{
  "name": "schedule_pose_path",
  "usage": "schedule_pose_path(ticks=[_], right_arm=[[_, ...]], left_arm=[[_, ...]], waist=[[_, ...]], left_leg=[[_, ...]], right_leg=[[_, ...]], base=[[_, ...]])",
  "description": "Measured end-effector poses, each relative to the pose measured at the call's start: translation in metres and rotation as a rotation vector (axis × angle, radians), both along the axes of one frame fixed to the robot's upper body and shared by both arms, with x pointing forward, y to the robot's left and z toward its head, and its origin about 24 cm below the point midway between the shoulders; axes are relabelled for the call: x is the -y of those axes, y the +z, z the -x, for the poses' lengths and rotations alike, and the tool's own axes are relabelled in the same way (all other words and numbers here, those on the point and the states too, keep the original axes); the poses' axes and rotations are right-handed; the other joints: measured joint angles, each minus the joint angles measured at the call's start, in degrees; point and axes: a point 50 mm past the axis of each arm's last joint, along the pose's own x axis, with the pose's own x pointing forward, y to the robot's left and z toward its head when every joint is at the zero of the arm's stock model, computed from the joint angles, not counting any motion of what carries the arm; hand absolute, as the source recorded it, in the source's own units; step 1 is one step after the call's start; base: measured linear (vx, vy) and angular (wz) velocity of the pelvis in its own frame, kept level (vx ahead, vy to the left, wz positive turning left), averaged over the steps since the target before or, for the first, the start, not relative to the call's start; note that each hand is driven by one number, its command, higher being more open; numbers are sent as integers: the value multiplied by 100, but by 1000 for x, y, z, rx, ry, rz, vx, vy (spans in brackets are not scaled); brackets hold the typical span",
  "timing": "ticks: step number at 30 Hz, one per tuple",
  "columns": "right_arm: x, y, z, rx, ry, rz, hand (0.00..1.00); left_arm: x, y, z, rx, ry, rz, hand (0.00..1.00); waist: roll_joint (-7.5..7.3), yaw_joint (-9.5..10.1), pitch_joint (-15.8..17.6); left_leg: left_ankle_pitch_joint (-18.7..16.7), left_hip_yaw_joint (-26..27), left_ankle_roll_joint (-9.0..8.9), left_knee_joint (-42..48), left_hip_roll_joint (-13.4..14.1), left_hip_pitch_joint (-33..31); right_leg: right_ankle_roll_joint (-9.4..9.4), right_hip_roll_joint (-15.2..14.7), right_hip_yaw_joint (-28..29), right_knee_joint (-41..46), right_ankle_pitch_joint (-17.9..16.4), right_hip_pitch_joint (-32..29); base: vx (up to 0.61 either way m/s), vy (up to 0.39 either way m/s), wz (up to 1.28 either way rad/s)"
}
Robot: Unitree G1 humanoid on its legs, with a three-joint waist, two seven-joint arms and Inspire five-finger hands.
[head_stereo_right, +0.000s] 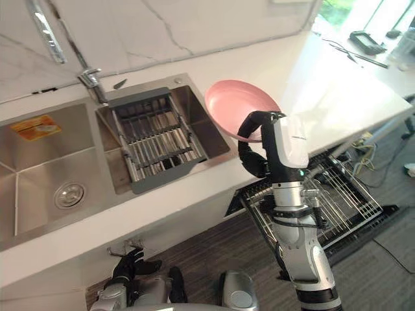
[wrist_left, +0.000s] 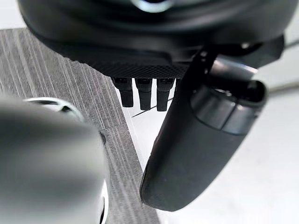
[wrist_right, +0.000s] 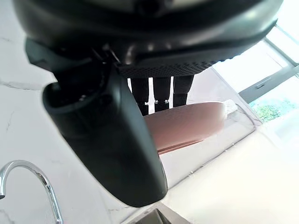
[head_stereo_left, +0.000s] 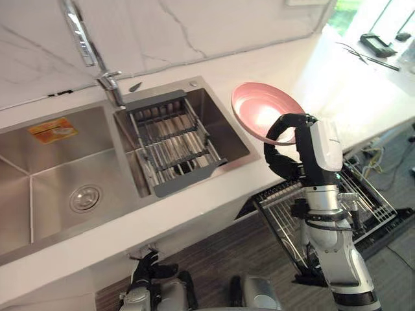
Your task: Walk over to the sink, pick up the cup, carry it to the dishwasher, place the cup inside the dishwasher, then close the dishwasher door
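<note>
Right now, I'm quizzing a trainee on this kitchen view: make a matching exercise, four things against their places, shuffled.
Things:
1. pink dish
2. drain rack
3. dishwasher rack
4. left hand

Places:
A. pulled out below the counter
B. by the cabinet handles
C. pinched in the right hand
D. in the sink's right basin

Pairs: 1-C, 2-D, 3-A, 4-B.

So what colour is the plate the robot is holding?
Pink all over. The plate shows best in the right eye view.
</note>
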Motion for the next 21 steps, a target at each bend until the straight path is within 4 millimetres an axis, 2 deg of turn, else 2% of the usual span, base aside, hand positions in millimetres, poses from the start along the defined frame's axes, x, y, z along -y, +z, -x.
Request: schedule_pose_path(ticks=[1, 2, 4, 10, 16, 21], right_arm=[[2, -4, 0, -20, -10, 7, 30], [6, -10, 3, -49, -32, 4, 30], [14, -19, 9, -90, -69, 5, 30], [38, -30, 23, -146, -192, -17, 30], [43, -42, 38, -192, -246, -51, 30], [67, -49, 54, -221, -385, -60, 30]], left_arm=[[-2, -2, 5, -20, 26, -13, 90], [-8, -4, 13, -46, 35, -30, 90], [-16, -6, 25, -81, 22, -58, 90], [-16, -10, 43, -133, -12, -69, 90], [-14, -12, 50, -155, -45, -69, 90], [-12, -13, 52, -160, -83, -63, 90]], waist=[[140, -12, -65], [182, -24, -96], [169, -97, -114], [178, -170, -151], [198, -189, -283], [219, -218, -288]], left_leg=[[42, -202, -106, 99, 110, -96], [161, -337, -64, 119, 171, -64], [171, -297, -95, 73, 220, 100], [186, -293, -108, -158, 120, 597], [229, -283, -50, -336, -6, 763], [292, -333, 0, -462, -100, 804]], right_leg=[[-38, 205, 63, -349, 290, 56], [-76, 349, 173, -549, 443, 186], [-72, 408, 227, -659, 502, 366], [-1, 359, 238, -1018, 592, 918], [50, 263, 238, -1219, 687, 1101], [58, 198, 175, -1231, 692, 1129]], base=[[2, -93, -71], [33, -78, -60], [76, -62, -26], [34, -20, 0], [-25, 37, 1], [-24, 20, 7]])
